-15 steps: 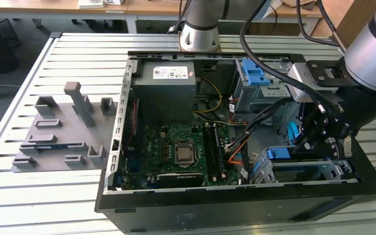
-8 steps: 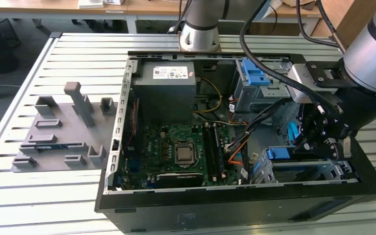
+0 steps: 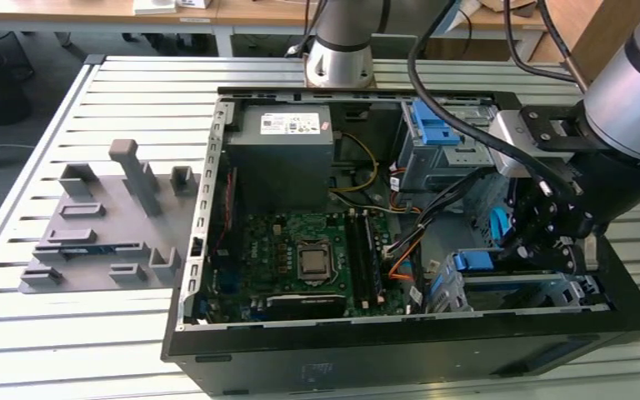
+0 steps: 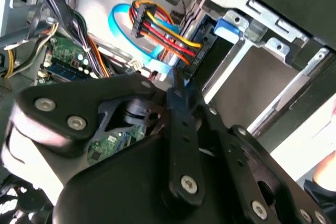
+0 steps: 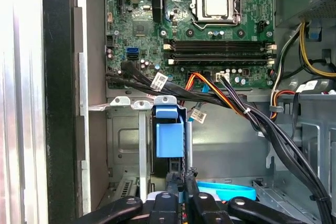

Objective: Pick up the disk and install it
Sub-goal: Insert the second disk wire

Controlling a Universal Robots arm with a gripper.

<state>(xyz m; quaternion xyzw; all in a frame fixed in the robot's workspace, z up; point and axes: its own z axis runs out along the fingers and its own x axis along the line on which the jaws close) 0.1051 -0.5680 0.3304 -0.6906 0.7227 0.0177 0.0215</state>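
Disk (image 5: 169, 137) sits edge-on in the drive bay (image 5: 126, 145) of the open computer case (image 3: 409, 346), directly ahead of the gripper (image 5: 182, 192), blue bracket end facing out. In the first wrist view the fingers are drawn close together around the disk's near edge; firm clamping cannot be confirmed. Beyond the gripper: black cable bundle (image 5: 210, 98), then motherboard (image 5: 194, 19). Exterior view: grey fixture (image 3: 103, 225) well apart, on the slatted table (image 3: 64, 333).

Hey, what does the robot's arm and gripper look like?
The arm is a round silver-grey tube with black cables running alongside. The gripper is black, built of flat linkage bars joined by silver screws, as both wrist views show.
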